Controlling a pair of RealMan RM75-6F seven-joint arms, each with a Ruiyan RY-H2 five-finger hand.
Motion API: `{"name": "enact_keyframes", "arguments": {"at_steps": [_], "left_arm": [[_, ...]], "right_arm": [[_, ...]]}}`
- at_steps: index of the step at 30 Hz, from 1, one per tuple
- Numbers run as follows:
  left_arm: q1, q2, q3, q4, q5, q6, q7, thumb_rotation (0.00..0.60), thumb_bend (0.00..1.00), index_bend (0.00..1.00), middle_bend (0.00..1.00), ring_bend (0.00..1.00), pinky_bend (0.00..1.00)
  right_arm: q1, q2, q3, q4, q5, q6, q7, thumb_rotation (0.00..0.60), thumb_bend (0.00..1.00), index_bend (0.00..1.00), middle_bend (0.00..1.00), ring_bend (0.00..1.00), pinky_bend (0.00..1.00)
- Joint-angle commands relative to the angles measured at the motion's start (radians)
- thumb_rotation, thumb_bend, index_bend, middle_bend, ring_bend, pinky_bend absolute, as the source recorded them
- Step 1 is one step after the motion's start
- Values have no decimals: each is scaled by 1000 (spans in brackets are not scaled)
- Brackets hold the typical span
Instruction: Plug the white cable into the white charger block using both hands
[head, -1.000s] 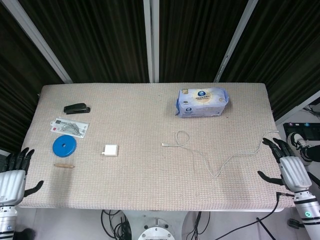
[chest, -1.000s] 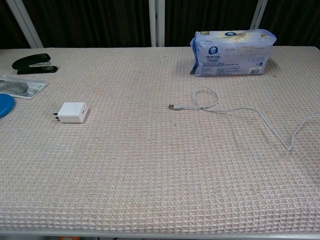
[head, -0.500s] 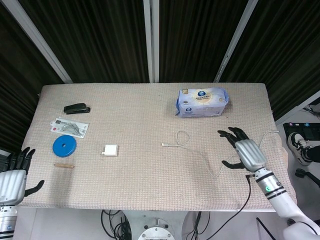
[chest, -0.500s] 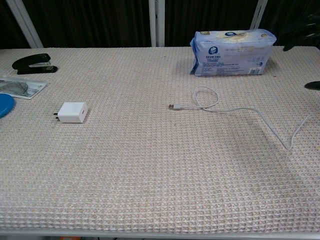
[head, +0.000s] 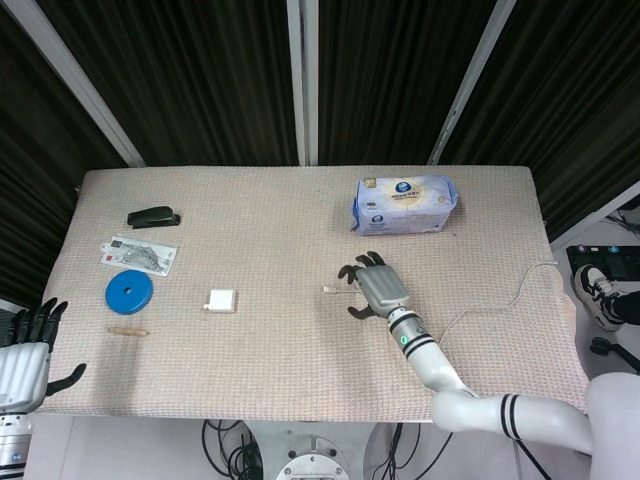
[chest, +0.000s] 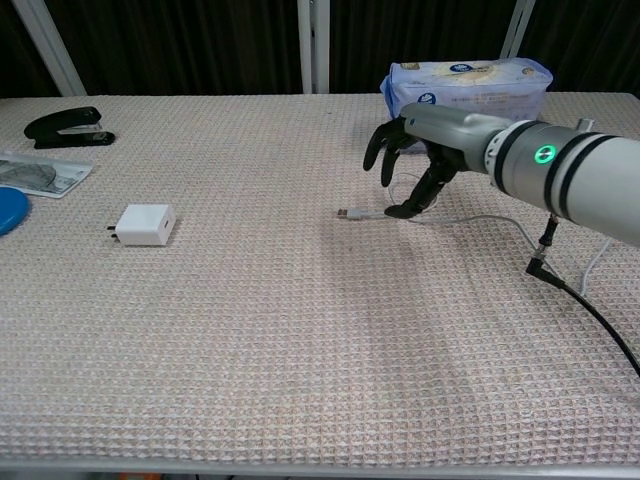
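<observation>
The white charger block (head: 221, 300) (chest: 146, 225) lies on the table's left half, prongs to the left. The white cable (chest: 480, 219) lies at the middle right, its USB plug (head: 328, 290) (chest: 345, 213) pointing left toward the block. My right hand (head: 375, 288) (chest: 420, 150) hovers over the cable's small loop, just right of the plug. Its fingers are spread and curved downward and hold nothing. My left hand (head: 25, 355) waits off the table's near left corner, fingers apart and empty. It shows only in the head view.
A blue-white tissue pack (head: 404, 203) (chest: 465, 85) stands behind the right hand. At the far left are a black stapler (head: 153, 217) (chest: 68, 127), a flat packet, a blue disc (head: 128, 292) and a small wooden stick (head: 128, 329).
My right hand has swept left from the table's right edge to above the cable's loop near the plug. Left hand, cable and charger have not moved.
</observation>
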Motion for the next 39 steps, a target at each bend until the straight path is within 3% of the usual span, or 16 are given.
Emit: {"name": "enact_keyframes", "arguments": {"at_steps": [1, 7, 18, 39], "left_arm": [[-1, -2, 0, 3, -2, -4, -3, 600, 164, 67, 0, 0, 0], [-4, -5, 0, 13, -8, -15, -12, 600, 164, 72, 0, 0, 0], [-9, -13, -1, 29, -8, -25, -25, 600, 164, 71, 0, 0, 0], [-7, -23, 1, 57, -11, -30, -47, 600, 165, 71, 0, 0, 0]], "right_arm": [[67, -90, 13, 92, 70, 29, -81, 600, 217, 362, 383, 137, 77], [113, -153, 10, 173, 116, 57, -161, 600, 274, 411, 407, 159, 83], [147, -216, -1, 246, 170, 78, -246, 600, 277, 443, 439, 178, 95], [155, -282, 15, 312, 189, 87, -279, 600, 279, 486, 502, 232, 105]]}}
